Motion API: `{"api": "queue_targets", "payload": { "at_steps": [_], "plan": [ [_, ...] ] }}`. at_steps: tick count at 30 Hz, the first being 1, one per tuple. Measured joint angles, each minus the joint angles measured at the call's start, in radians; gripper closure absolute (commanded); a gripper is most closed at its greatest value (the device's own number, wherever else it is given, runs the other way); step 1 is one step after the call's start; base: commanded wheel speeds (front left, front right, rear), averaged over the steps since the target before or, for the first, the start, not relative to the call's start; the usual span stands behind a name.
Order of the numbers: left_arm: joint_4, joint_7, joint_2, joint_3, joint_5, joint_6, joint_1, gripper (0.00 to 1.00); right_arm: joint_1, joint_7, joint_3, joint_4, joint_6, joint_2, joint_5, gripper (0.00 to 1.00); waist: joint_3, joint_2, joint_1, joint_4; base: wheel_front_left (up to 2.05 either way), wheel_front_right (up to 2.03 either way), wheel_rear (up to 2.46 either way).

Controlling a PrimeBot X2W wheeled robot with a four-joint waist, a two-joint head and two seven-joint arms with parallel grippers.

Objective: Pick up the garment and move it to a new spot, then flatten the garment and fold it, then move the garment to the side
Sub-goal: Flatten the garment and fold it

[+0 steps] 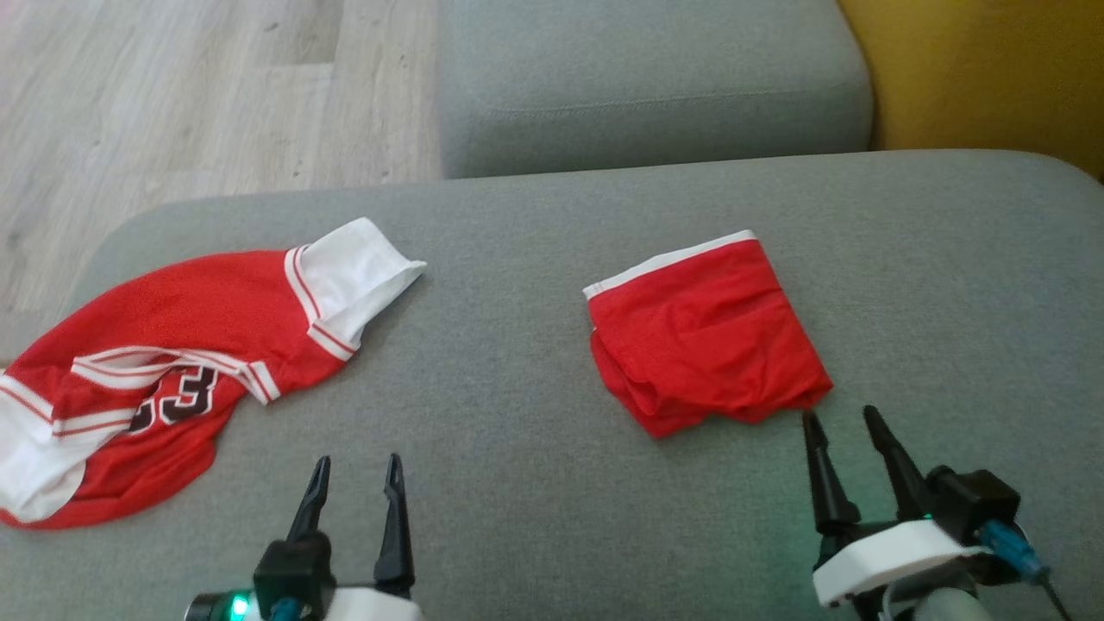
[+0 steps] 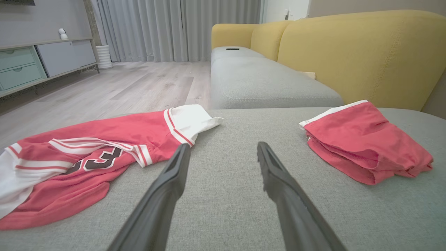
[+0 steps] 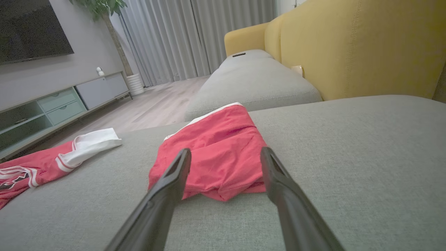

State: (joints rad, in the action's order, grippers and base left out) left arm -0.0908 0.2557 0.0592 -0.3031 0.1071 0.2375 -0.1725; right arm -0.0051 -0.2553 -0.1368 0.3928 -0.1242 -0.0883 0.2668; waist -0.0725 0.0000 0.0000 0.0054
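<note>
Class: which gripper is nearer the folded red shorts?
Right. The right gripper sits just before the folded red shorts; the left gripper is far to their left, nearer the jersey.

The left pincer [image 2: 223, 146] is held open over the grey cushion [image 2: 226, 209], between a crumpled jersey [image 2: 115, 132] and folded red shorts [image 2: 362, 143], touching neither.

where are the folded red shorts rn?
Head view: red shorts lie right of centre on the grey cushion, just ahead of the right gripper; jersey lies left.
</note>
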Motion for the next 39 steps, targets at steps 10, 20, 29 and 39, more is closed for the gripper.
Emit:
{"api": "queue_targets", "payload": {
  "at_steps": [10,20,29,39],
  "plan": [
    [0.058,0.000,-0.001,0.040,-0.010,-0.019,-0.085,0.00,0.037,0.000,-0.038,-0.046,0.000,-0.016,-0.031,0.00,-0.043,0.0000,0.0000,-0.015,0.00,0.00,0.00],
    [0.058,0.000,0.000,0.068,-0.010,-0.036,-0.138,0.00,0.060,0.000,-0.046,-0.045,0.000,-0.016,-0.035,0.00,-0.076,0.0000,0.0000,-0.008,0.00,0.00,0.00],
    [0.053,0.000,-0.001,0.081,-0.018,-0.044,-0.151,0.00,0.060,0.000,-0.047,-0.045,0.000,-0.009,-0.041,0.00,-0.078,0.0000,0.0000,0.001,0.00,0.00,0.00],
    [0.049,0.000,-0.001,0.081,-0.027,-0.046,-0.150,0.00,0.060,0.000,-0.037,-0.046,0.000,-0.009,-0.050,0.00,-0.060,0.0000,0.0000,0.014,0.00,0.00,0.00]
  ]
}}
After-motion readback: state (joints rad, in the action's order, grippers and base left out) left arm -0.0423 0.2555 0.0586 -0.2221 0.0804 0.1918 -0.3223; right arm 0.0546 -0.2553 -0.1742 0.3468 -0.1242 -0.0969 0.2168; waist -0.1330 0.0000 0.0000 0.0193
